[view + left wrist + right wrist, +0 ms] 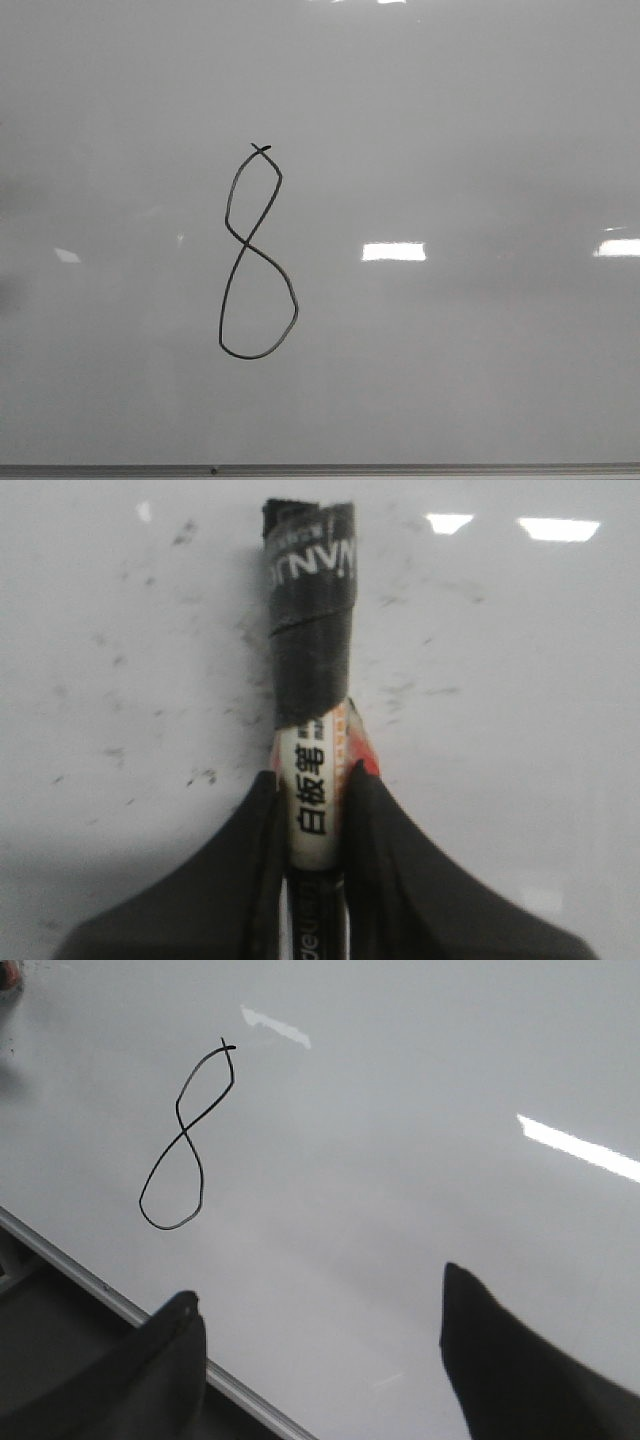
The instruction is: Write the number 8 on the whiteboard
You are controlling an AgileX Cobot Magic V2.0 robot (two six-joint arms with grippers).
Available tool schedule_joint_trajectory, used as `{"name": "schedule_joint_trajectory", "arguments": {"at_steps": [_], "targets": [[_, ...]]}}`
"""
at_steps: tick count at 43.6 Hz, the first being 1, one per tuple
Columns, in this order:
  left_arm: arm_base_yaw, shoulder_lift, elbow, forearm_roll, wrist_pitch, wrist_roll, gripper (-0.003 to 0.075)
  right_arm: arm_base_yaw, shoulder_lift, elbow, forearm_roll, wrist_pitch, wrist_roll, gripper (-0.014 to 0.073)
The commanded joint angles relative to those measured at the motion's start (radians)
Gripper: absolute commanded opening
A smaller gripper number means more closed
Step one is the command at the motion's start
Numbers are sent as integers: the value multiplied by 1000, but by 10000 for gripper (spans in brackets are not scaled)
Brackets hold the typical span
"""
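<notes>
Writing step apparently finished: number 8 (257,255) closed on whiteboard (470,120), left gripper (315,790) clamping marker (312,680), right gripper (320,1330) wide, empty; next, lifting clear.

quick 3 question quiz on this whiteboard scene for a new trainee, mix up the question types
1. True or false: the number 8 on the whiteboard has both loops closed.
2. Multiple choice: what is the left gripper holding? A) an eraser B) a marker C) nothing
3. Short answer: how do the jaws of the right gripper stand, and do they hold anything?

Key:
1. True. The line crosses at the waist and ends in small crossed tails at the top.
2. B. The jaws are shut on the marker, its black cap end pointing away from the wrist.
3. Wide apart, holding nothing, with the board between them in the right wrist view.
</notes>
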Motion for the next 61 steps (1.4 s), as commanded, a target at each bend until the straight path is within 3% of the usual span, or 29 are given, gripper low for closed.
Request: {"name": "schedule_joint_trajectory", "arguments": {"at_steps": [1,20,31,42,55,61], "targets": [[-6,-15,-29,118,-111,-127,-18,-5,2,-24,22,-76,3,516],[42,-4,-30,187,-106,-145,-15,-5,2,-24,22,-76,3,516],[42,49,-30,235,-122,-151,109,-5,2,-24,22,-76,3,516],[42,49,-30,235,-150,-151,118,-5,2,-24,22,-73,3,516],[42,42,-30,235,-154,-151,343,-5,2,-24,22,-73,3,516],[42,21,-30,235,-156,-151,406,-5,2,-24,22,-73,3,516]]}}
